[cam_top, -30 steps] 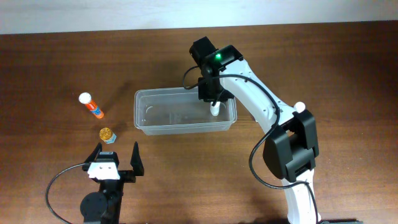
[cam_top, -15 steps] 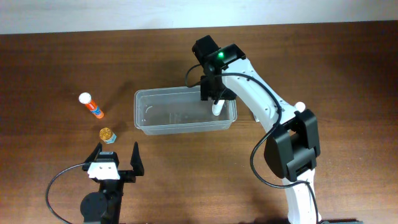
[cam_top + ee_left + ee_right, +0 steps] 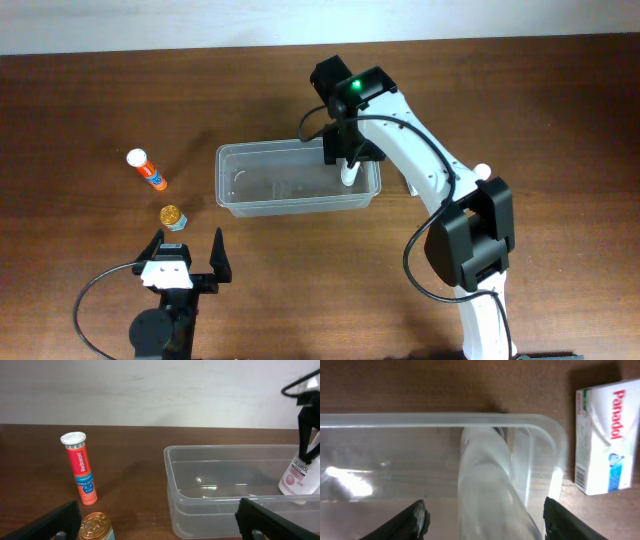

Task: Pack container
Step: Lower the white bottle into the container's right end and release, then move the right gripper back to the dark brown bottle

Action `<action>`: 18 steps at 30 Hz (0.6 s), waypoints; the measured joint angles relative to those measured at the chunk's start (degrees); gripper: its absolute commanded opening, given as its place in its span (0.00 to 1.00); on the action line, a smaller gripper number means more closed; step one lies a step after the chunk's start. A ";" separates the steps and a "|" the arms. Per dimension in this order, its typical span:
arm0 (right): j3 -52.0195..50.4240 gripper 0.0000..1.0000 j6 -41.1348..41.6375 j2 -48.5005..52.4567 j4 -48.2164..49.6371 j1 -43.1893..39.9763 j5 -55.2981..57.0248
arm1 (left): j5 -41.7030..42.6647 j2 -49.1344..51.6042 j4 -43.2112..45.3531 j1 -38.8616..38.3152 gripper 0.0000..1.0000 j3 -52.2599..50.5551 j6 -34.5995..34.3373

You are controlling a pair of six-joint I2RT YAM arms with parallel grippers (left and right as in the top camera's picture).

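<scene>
Entry: white plastic bottle (image 3: 347,176) at the right end inside the clear rectangular plastic container (image 3: 270,185), where we note the right pincer (image 3: 484,510) has just spread off it, so we count it packed; left pincer (image 3: 187,256) open, front-left of the container.

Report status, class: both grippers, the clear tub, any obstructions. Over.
Left gripper open, near gold-lidded jar. Right gripper open astride white plastic bottle inside clear rectangular plastic tub. Orange tube, white Panadol box outside; nothing obstructing.
</scene>
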 measured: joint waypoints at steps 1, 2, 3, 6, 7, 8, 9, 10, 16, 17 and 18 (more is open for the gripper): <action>1.38 0.68 -0.57 0.00 -0.94 -0.07 0.00 | 0.00 0.00 0.00 0.02 0.99 0.00 0.00; 2.60 0.68 -1.18 0.00 -1.77 -0.15 0.00 | 0.00 0.00 0.00 0.00 0.99 0.00 0.00; 3.91 0.69 -1.70 0.00 -2.69 -0.24 0.00 | 0.00 0.00 0.00 0.00 0.99 0.00 0.00; 9.05 0.73 -3.72 0.00 -6.54 -0.63 0.00 | 0.00 0.00 0.00 0.02 0.99 0.00 0.00; 10.36 0.74 -4.26 0.00 -7.54 -0.76 0.00 | 0.00 0.00 0.00 0.00 0.99 0.00 0.00; 13.22 0.75 -4.96 0.00 -9.79 -1.14 0.00 | 0.00 0.00 0.00 0.02 0.99 0.00 0.00; 14.14 0.75 -5.27 0.00 -10.45 -1.27 -0.02 | 0.00 0.00 0.00 0.00 0.99 0.00 0.00; 15.98 0.76 -5.81 0.00 -11.96 -1.64 0.00 | 0.00 0.00 0.00 0.02 0.99 0.00 0.00; 25.51 0.78 -8.24 -0.04 -20.35 -6.08 -0.22 | 0.00 0.00 0.00 0.02 0.99 0.00 0.00; 26.21 0.78 -8.68 -0.11 -20.33 -7.26 -0.50 | 0.00 0.00 0.00 0.00 0.99 0.00 0.00; 26.62 0.78 -9.09 -0.11 -20.35 -8.81 -1.07 | 0.00 0.00 -0.02 0.00 1.00 0.00 0.00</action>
